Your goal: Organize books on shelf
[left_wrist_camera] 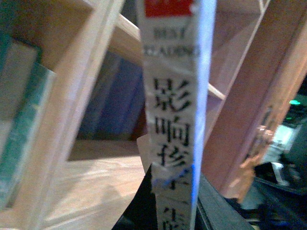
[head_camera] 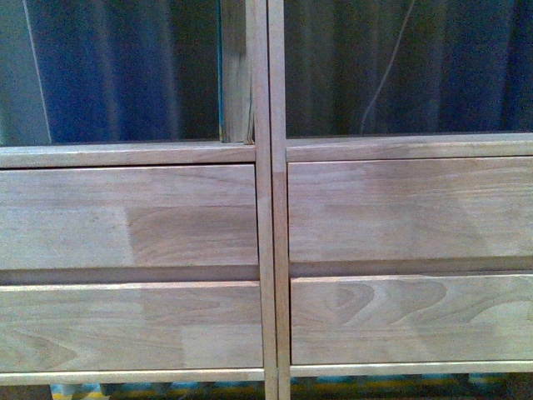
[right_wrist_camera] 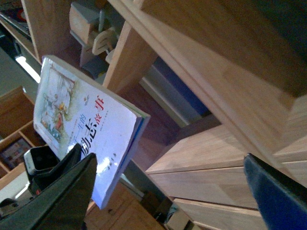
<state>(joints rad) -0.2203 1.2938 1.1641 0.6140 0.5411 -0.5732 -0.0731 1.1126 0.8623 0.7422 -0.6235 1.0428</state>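
My left gripper [left_wrist_camera: 173, 194] is shut on the white-grey paperback [left_wrist_camera: 173, 96], spine facing the camera, with the red block at its top and dark print below. It holds the book upright in front of an open compartment of the light-wood shelf [left_wrist_camera: 91, 177]. A teal-edged book [left_wrist_camera: 21, 124] stands in the neighbouring compartment. In the right wrist view the same paperback [right_wrist_camera: 91, 129] shows its illustrated white cover, held in the air beside the shelf [right_wrist_camera: 211, 182]. My right gripper [right_wrist_camera: 168, 160] is open and empty, near the drawer fronts. Neither arm shows in the front view.
The front view shows four plain drawer fronts [head_camera: 125, 217] split by a centre post [head_camera: 272, 208], with open compartments above against a dark blue backdrop. A darker wooden cabinet [right_wrist_camera: 14, 120] and clutter [left_wrist_camera: 283, 158] lie beyond the shelf.
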